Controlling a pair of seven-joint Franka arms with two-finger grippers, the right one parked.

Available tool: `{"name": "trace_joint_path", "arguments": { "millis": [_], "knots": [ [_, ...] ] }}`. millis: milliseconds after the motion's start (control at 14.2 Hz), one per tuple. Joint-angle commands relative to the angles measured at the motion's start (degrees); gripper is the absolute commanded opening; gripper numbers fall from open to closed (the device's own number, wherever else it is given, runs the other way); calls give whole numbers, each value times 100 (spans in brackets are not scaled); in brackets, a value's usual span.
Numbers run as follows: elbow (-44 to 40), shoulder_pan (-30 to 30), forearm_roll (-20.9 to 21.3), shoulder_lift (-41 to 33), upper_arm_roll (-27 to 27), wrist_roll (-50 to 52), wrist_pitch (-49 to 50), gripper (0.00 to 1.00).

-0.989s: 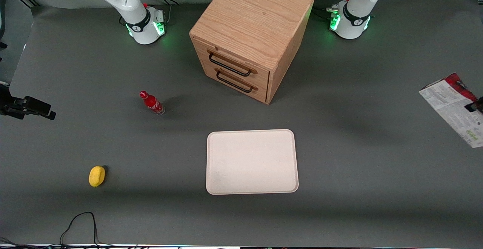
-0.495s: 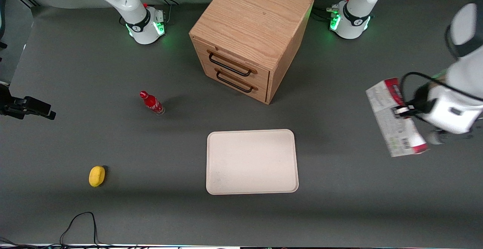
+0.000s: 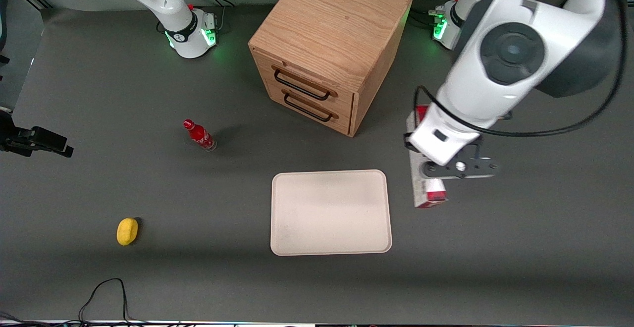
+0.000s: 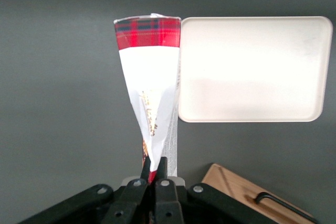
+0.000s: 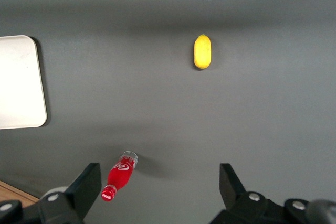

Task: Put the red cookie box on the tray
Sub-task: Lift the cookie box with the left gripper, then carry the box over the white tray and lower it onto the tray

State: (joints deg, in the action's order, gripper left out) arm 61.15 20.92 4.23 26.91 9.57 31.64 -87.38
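My left gripper (image 4: 156, 167) is shut on the red cookie box (image 4: 149, 77), pinching its thin edge. The box hangs in the air, standing on edge. In the front view the box (image 3: 430, 194) shows as a narrow red and grey strip under the arm's wrist (image 3: 446, 143), which hides the fingers. The box is held above the table just beside the cream-white tray (image 3: 329, 213), toward the working arm's end. The tray lies flat and bare, and it also shows in the left wrist view (image 4: 252, 66).
The wooden drawer cabinet (image 3: 332, 34) stands farther from the front camera than the tray. A small red bottle (image 3: 199, 135) and a yellow object (image 3: 127, 231) lie toward the parked arm's end. A black cable (image 3: 104, 292) lies near the front edge.
The left arm has carried the box from the working arm's end of the table inward to just beside the tray. The box has turned from broadside to edge-on.
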Motion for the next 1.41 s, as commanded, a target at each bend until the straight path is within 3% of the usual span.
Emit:
{"name": "trace_joint_path", "arguments": {
  "millis": [0,283,636,1130,1342],
  "knots": [
    [-331,447,113,244,-105,657,-155,0],
    [-323,545,323,788,-122,782,-550,0],
    [-200,545,674,1676,-122,712,-1763,0],
    [318,475,693,2292,-149,343,-2959,0],
    [407,466,658,2336,-149,369,-3013,0]
  ]
}}
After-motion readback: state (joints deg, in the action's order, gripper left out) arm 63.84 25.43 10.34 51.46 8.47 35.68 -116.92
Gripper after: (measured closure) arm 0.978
